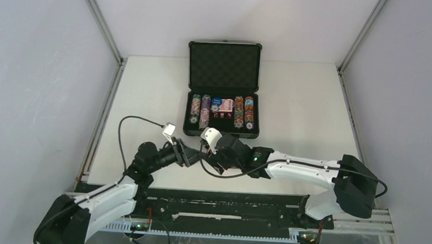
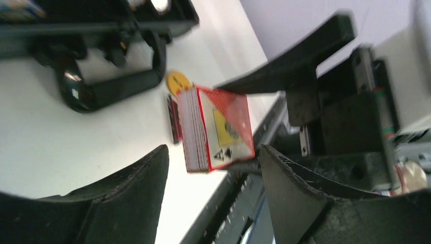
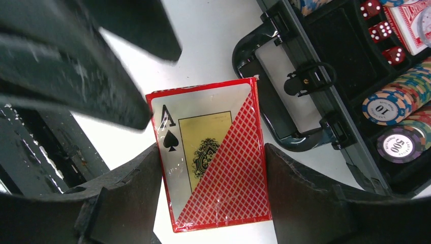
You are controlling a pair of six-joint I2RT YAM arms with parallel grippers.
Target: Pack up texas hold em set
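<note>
The black briefcase (image 1: 224, 66) lies open at the table's far side, with rows of poker chips (image 1: 195, 110), a red card box (image 1: 226, 105) and red dice (image 3: 378, 31) in its foam tray. In front of its handle (image 3: 274, 119), my right gripper (image 3: 213, 173) is shut on a second red card box (image 3: 213, 157) showing an ace of spades, one finger against each long edge. My left gripper (image 2: 213, 168) is open and faces that box (image 2: 218, 127) end-on from close by, touching nothing. A yellow dealer button (image 2: 178, 81) lies on the table behind the box.
The two grippers meet near the table's front edge (image 1: 198, 190), just short of the case's front wall (image 1: 218, 134). The right arm's finger (image 2: 289, 66) crosses above the box in the left wrist view. The black rail (image 1: 225, 204) runs below the edge.
</note>
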